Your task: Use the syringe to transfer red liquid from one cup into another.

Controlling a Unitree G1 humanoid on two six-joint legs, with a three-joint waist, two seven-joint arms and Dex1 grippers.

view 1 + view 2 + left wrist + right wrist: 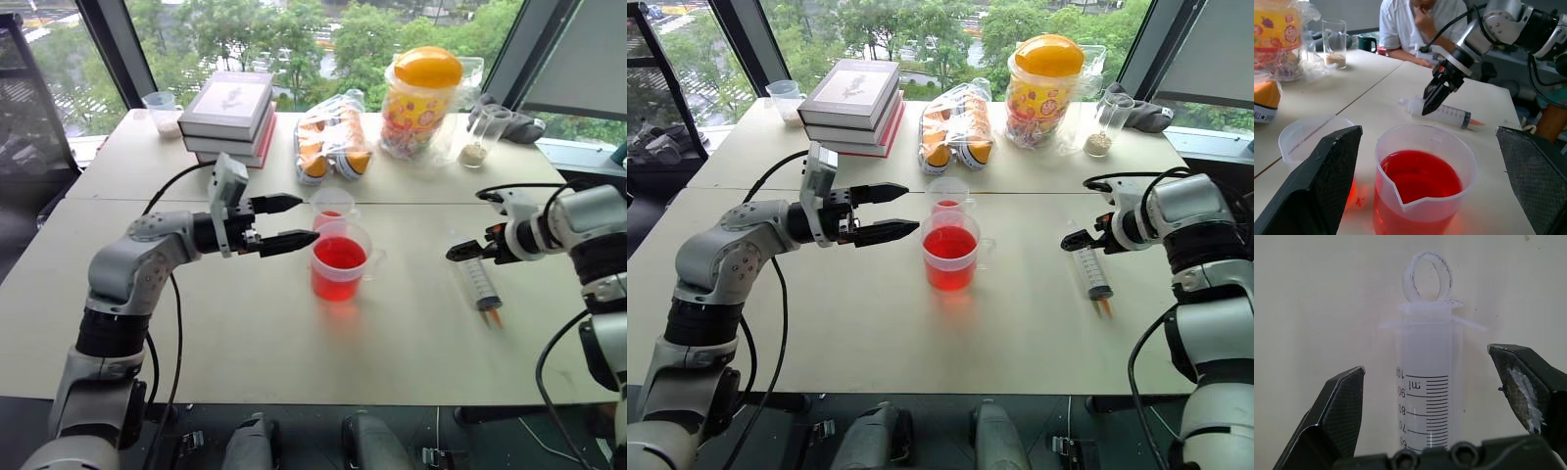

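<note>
Syringe (478,281) lies flat on the counter (245,333), well right of the two cups, orange tip toward the near edge. Right hand (1435,396) spread wide, poised over the barrel near its plunger end, fingers either side, not gripping. Left hand (279,222) also wide, empty, level beside the large cup (339,262) of red liquid (338,255). Small cup (331,207) just behind it.
</note>
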